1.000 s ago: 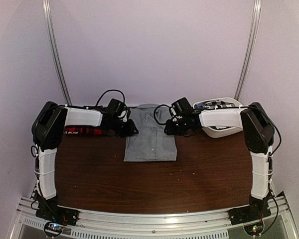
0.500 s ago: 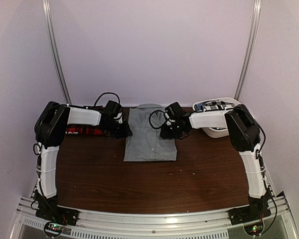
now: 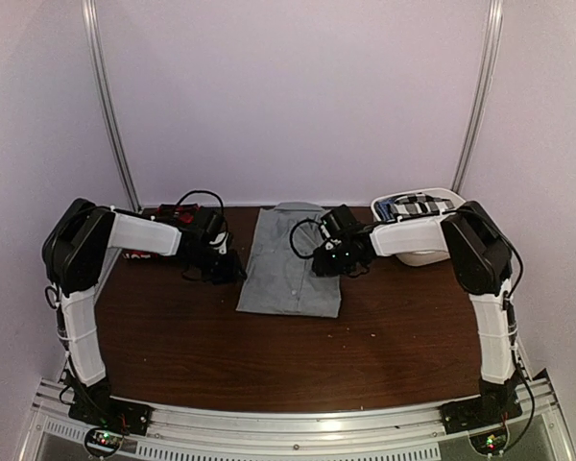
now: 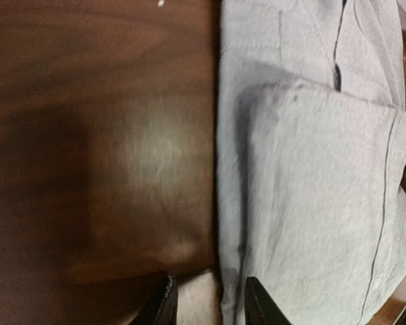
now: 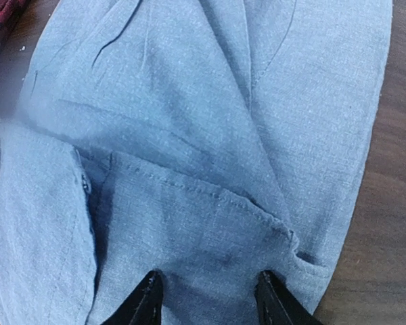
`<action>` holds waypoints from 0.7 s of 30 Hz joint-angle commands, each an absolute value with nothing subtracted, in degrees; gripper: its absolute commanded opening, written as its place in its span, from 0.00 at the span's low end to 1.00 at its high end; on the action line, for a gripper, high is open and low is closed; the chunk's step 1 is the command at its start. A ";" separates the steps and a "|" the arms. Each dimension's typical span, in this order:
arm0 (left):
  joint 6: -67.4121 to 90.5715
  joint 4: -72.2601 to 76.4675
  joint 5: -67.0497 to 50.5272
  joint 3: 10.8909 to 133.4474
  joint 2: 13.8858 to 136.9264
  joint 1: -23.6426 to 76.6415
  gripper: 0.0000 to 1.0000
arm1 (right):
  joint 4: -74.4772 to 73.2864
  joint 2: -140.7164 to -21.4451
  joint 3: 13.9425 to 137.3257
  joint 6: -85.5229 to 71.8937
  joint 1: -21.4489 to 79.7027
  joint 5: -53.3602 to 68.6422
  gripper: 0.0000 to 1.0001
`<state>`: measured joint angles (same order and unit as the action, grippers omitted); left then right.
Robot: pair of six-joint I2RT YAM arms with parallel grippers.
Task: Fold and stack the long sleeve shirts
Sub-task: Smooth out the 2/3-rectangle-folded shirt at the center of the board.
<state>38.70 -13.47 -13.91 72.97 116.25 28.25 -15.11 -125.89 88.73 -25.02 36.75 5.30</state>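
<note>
Folded grey shirt (image 3: 290, 264) lies at the far middle of the table (image 3: 269, 355), toward 12 o'clock in the top view, with its collar at the back edge. The left gripper (image 3: 232, 273) sits low at the shirt's 9 o'clock edge, and the right gripper (image 3: 323, 263) is over its 3 o'clock side. Bare wood runs open from the near hem to the arm bases at 6 o'clock. Room is tighter at 2 o'clock, where a white bin (image 3: 424, 255) sits just beside the right arm, its contents too small to make out. The plaid shirt (image 3: 132, 255), at 10 o'clock, is mostly hidden by the left arm, and only a red sliver shows.

Only the wrist views show the jaws. The left pair is released, with fingers (image 4: 258, 308) apart and straddling the shirt's edge, pale cloth between them. The right pair is likewise spread above wrinkled grey cloth, with a corner of plaid at 11 o'clock. The fingers' bases are cut off at the frame bottom, and whether either pair touches the cloth cannot be told.
</note>
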 commanded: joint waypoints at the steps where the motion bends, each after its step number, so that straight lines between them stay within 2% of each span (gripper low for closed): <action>1: 39.99 -11.85 -13.40 65.82 109.17 29.49 0.35 | -17.82 -123.32 82.90 -26.62 37.88 5.17 0.49; 10: 42.08 -10.80 -11.34 56.17 99.08 34.83 0.36 | -19.10 -119.60 81.60 -27.16 38.47 2.56 0.49; 16: 42.56 -10.91 -8.61 52.37 97.47 35.33 0.35 | -21.13 -113.84 80.11 -27.22 39.42 0.67 0.49; 21: 43.21 -10.14 -8.48 50.02 97.21 35.33 0.35 | -20.35 -108.02 74.01 -28.86 42.42 0.28 0.47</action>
